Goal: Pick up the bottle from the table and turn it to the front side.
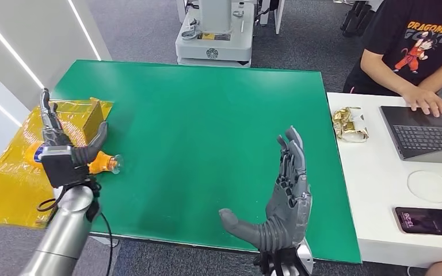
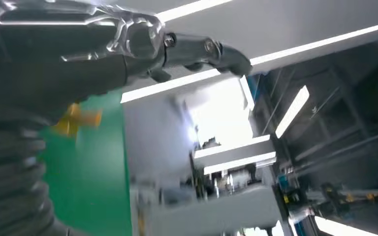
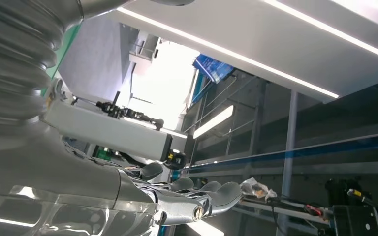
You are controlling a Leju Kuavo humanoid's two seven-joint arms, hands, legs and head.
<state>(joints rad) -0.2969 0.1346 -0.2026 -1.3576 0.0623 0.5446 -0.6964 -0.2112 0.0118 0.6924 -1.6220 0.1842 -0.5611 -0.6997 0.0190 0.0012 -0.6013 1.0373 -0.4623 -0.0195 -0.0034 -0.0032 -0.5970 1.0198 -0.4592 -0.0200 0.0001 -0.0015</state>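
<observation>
An orange bottle (image 1: 101, 163) with a clear cap lies on its side at the left edge of the green table (image 1: 207, 126). My left hand (image 1: 63, 144) stands right in front of it and hides its middle. The fingers (image 1: 47, 112) point up and the thumb spreads out above the bottle, with nothing gripped. In the left wrist view the hand (image 2: 128, 44) has straight fingers, and the bottle (image 2: 74, 119) is a blurred orange patch beside it. My right hand (image 1: 285, 192) is raised over the table's front edge, fingers straight and close together, empty. The right wrist view also shows that hand (image 3: 187, 196) with its fingers extended.
Yellow plastic film (image 1: 6, 178) lies left of the bottle, and a small cardboard box (image 1: 92, 118) behind it. At the right, a white desk (image 1: 374, 190) carries a laptop (image 1: 426, 132), a phone (image 1: 427, 221) and a gold wrapper (image 1: 348, 123). A person (image 1: 414, 52) types there. A machine base (image 1: 214, 40) stands beyond the table.
</observation>
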